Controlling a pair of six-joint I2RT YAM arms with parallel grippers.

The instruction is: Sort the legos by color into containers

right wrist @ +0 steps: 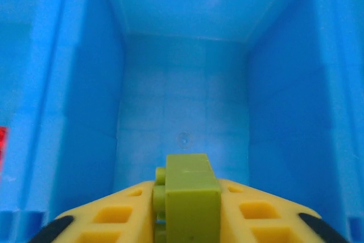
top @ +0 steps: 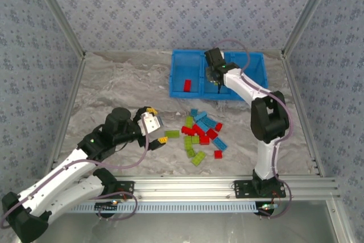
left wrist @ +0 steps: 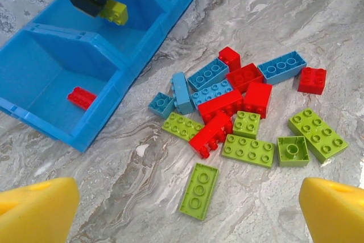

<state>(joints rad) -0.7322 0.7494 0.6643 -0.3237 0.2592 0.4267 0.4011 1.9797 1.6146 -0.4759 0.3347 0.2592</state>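
From above, the table (top: pixel 114 83) was grey marbled stone-look sheet, closed in by walls (top: pixel 170 4) of blue-grey patterned paper, with a ribbed aluminium rail (top: pixel 227 186) along its near edge. The blue bin (top: pixel 175 75) stood by the far edge, right of centre. The right gripper (top: pixel 215 75) hung over its middle compartment (top: pixel 219 92). One red brick (top: pixel 187 86) lay in the left compartment. The loose legos (top: pixel 202 135) lay scattered in red, lime and light blue between the bin and the near edge. The left gripper (top: pixel 156 124) sat left of them, near the table's middle.

In the left wrist view its yellow fingertips (left wrist: pixel 40 209) stood far apart, jaws wide and holding nothing. The lime brick (left wrist: pixel 114 12) hung at the right gripper above the middle compartment.

In the right wrist view the lime brick sat between the yellow fingers (right wrist: pixel 114 214), apparently gripped, though how firmly was hard to judge, above the compartment's bare blue floor.
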